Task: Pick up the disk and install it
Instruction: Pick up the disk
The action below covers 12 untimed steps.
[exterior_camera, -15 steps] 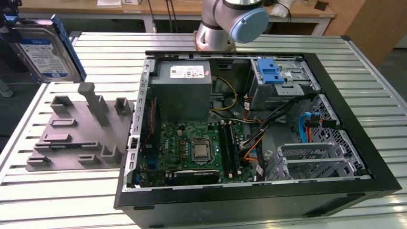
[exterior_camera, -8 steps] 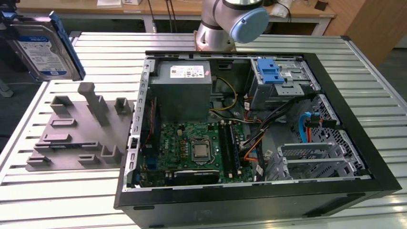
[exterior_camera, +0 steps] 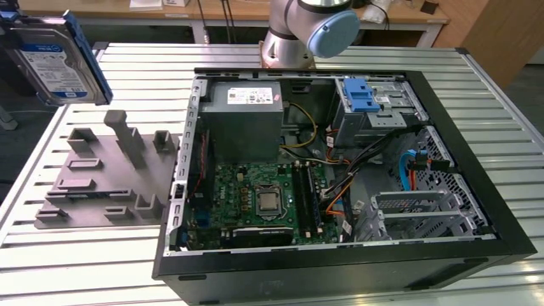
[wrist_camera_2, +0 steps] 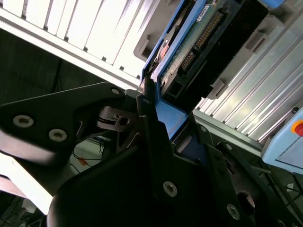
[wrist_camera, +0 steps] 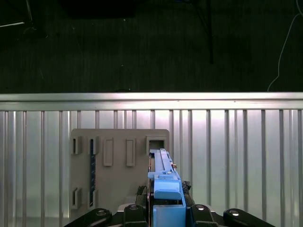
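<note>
grip: gripper (wrist_camera: 168,202) clamped on disk (exterior_camera: 55,60), apparently by its blue rail | disk: held aloft over grey holder (exterior_camera: 102,185), exterior view's left | done: pick-up | left: install; disk well apart from computer case (exterior_camera: 476,252)

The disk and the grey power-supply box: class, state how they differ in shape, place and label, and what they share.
Shape: the disk is a thin flat slab with blue rails; the power-supply box is a deep block without rails. Place: the gripper holds the disk up at the exterior view's left; the power-supply box sits inside the computer case. Label: the disk's is blue and white, the box's white. Both are rectangular grey metal.
</note>
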Each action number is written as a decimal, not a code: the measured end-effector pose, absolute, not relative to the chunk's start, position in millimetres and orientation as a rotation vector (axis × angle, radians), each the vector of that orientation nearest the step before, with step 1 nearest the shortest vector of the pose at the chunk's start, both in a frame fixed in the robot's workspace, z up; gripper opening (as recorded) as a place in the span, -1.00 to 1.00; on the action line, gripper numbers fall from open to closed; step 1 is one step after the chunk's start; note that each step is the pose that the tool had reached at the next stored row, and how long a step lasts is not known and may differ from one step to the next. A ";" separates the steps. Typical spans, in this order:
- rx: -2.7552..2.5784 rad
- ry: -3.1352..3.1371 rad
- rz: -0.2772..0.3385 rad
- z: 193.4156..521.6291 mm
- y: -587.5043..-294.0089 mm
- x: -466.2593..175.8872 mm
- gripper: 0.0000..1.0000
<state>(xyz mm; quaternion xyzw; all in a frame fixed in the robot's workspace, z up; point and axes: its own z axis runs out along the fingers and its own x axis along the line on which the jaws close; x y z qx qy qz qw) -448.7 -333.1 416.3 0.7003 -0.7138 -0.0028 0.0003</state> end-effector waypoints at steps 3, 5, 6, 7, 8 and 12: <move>2.200 -2.242 -0.009 418.3 -333.1 -448.7 -0.27; 2.200 -2.242 -0.009 419.9 -333.1 -448.7 -0.27; 2.200 -2.242 -0.009 420.8 -333.1 -448.7 -0.27; 2.200 -2.242 -0.009 421.9 -333.1 -448.7 -0.27; 2.200 -2.242 -0.009 422.9 -333.1 -448.7 -0.27; 2.200 -2.242 -0.009 426.4 -333.1 -448.7 -0.27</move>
